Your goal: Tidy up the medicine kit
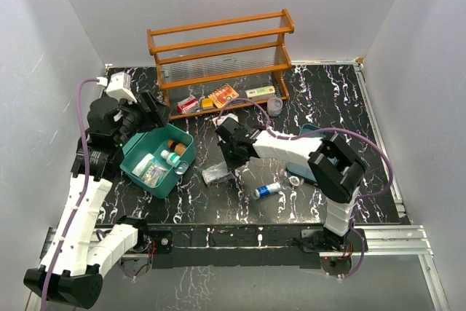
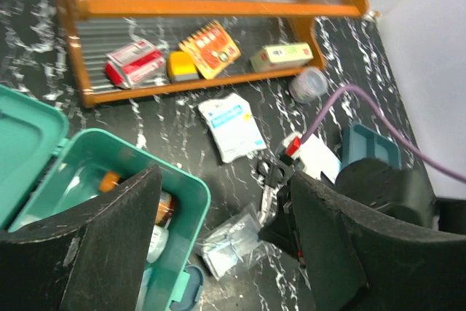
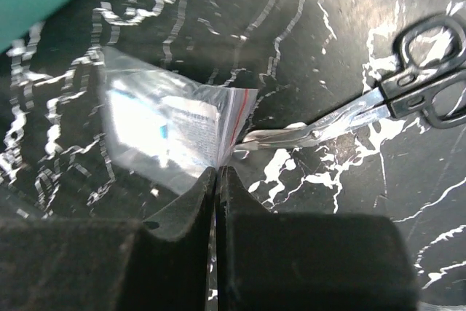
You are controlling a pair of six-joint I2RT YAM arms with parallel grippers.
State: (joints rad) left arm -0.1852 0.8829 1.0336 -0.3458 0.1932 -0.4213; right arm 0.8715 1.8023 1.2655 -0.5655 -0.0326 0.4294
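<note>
On the dark marbled surface (image 1: 342, 107), the medicine kit (image 2: 182, 186) sits open near the left edge. My left gripper (image 2: 226, 176) hangs above it, spread wide and holding nothing. My right gripper (image 3: 218, 172) is pinched closed on a clear plastic bag's (image 3: 167, 125) edge.

The black, white-veined bench (image 1: 364, 107) carried a wooden rack (image 1: 218, 38) along its back edge, the open teal medicine kit (image 1: 140, 147) at the left and a blue-grey tray (image 2: 368, 151) at the right. Between them lay a clear bag (image 1: 216, 172), scissors (image 2: 271, 180), a white packet (image 2: 233, 125) and a blue-and-white bottle (image 1: 267, 190).
</note>
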